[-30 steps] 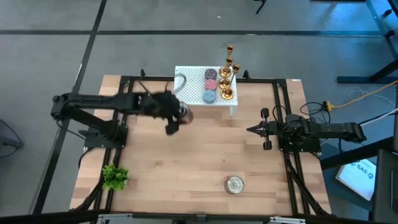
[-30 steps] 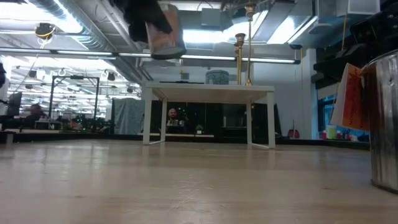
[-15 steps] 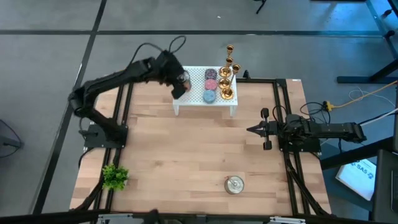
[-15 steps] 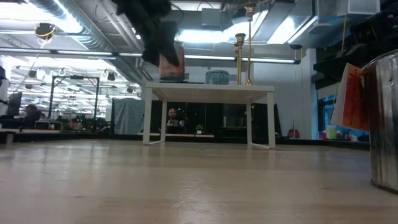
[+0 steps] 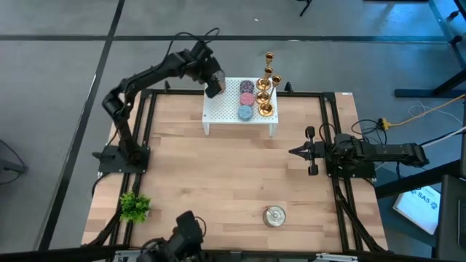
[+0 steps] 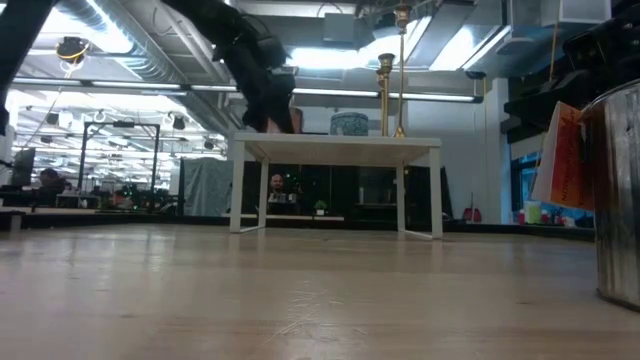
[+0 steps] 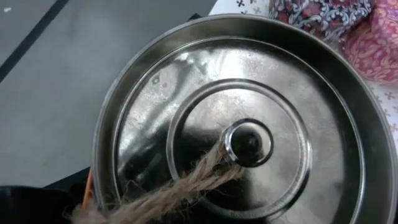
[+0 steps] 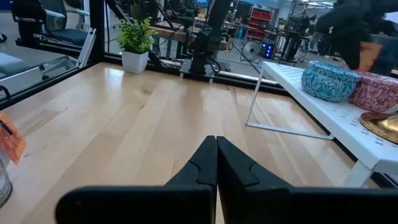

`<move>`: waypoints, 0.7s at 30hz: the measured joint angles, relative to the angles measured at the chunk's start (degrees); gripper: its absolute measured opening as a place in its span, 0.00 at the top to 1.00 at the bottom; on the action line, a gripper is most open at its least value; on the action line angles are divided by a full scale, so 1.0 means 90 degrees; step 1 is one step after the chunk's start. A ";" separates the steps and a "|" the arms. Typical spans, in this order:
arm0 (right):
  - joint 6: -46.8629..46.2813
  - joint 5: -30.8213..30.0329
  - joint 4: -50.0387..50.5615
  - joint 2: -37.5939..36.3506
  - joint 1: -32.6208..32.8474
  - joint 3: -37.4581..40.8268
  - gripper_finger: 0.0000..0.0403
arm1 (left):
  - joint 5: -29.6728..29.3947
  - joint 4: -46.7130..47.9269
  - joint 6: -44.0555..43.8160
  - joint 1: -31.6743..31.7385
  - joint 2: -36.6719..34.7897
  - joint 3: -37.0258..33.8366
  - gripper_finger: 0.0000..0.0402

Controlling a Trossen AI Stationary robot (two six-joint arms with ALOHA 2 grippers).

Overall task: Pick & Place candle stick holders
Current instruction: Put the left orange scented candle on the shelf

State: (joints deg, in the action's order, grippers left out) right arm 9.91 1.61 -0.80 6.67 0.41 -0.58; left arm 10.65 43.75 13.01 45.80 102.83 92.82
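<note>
Little text shows, and none of it reads with certainty.
A white sheet (image 5: pixel 422 204) on the floor off the table's right edge in the high view carries dark lettering, too small to make out; an orange tag (image 8: pixel 11 142) at the edge of the right wrist view has dark marks that cannot be read; the orange card (image 6: pixel 566 160) beside the metal tin (image 6: pixel 618 190) in the low view shows no legible print; the silver tin lid (image 7: pixel 236 118) filling the left wrist view bears no stamp or label; the patterned tins (image 8: pixel 329 79) on the white shelf (image 8: pixel 311 93) carry ornament only, no words.
</note>
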 joint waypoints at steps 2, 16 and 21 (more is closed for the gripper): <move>0.0000 0.0000 0.0000 0.0001 0.0001 0.0000 1.00 | 0.0126 -0.0066 0.0016 0.0040 0.0064 0.0035 0.11; 0.0000 -0.0001 -0.0002 0.0000 0.0000 0.0000 1.00 | 0.0335 -0.0017 0.0215 -0.0168 0.0043 0.0038 0.02; 0.0000 0.0000 -0.0001 0.0001 0.0002 0.0000 1.00 | 0.0144 -0.0006 0.0288 -0.0163 -0.0091 0.0035 0.01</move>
State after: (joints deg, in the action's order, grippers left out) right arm 9.91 1.61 -0.81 6.68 0.43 -0.58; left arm 11.95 43.69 15.60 44.34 102.01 93.14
